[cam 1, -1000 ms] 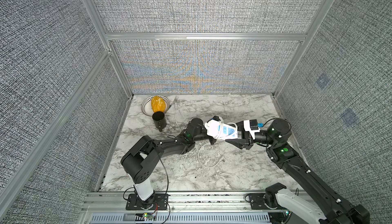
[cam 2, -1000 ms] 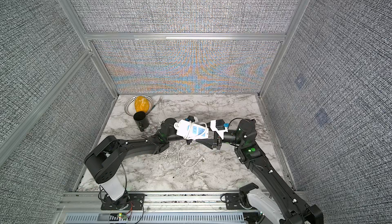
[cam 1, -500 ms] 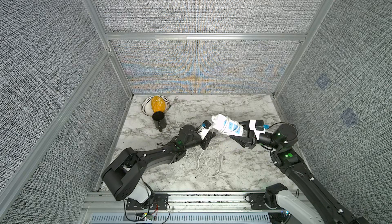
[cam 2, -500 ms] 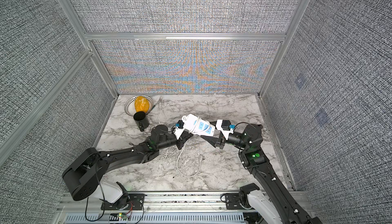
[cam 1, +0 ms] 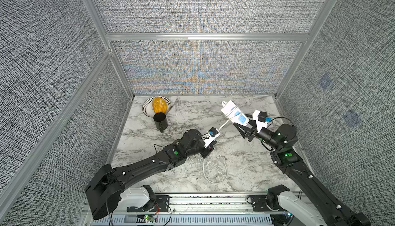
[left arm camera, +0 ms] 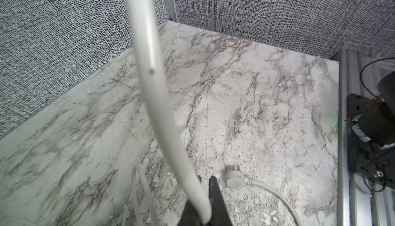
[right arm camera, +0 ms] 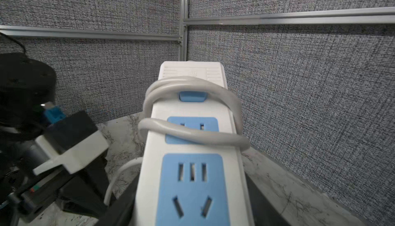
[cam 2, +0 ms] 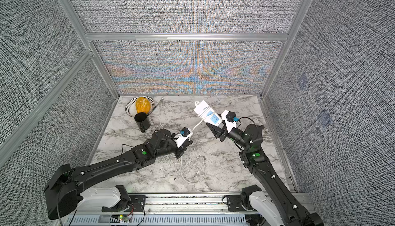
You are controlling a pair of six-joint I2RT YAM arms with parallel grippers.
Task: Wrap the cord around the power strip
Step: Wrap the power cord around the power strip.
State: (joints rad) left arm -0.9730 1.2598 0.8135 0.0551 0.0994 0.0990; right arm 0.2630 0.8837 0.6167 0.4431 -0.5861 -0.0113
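The white power strip (cam 1: pixel 234 112) (cam 2: pixel 208 112) with light-blue socket panels is held up off the table, tilted, by my right gripper (cam 1: pixel 242 126) (cam 2: pixel 215 126), shut on its lower end. In the right wrist view two turns of the cord (right arm camera: pixel 192 137) cross the strip (right arm camera: pixel 192 171) near its blue button. From there the cord (cam 1: pixel 223 125) runs down to my left gripper (cam 1: pixel 210 145) (left arm camera: pixel 205 192), which is shut on it. The loose remainder loops on the marble, ending in the plug (cam 1: pixel 223 159) (left arm camera: pixel 235 176).
A striped bowl (cam 1: pixel 147 112) holding a yellow-orange item, a black cup (cam 1: pixel 160 122) and a fork (cam 1: pixel 175 102) sit at the back left. Grey fabric walls close three sides. The rail with the arm bases runs along the front edge.
My right gripper has carried the strip back and to the right. My left gripper has drawn away from the strip toward the front, with the cord stretched between them.
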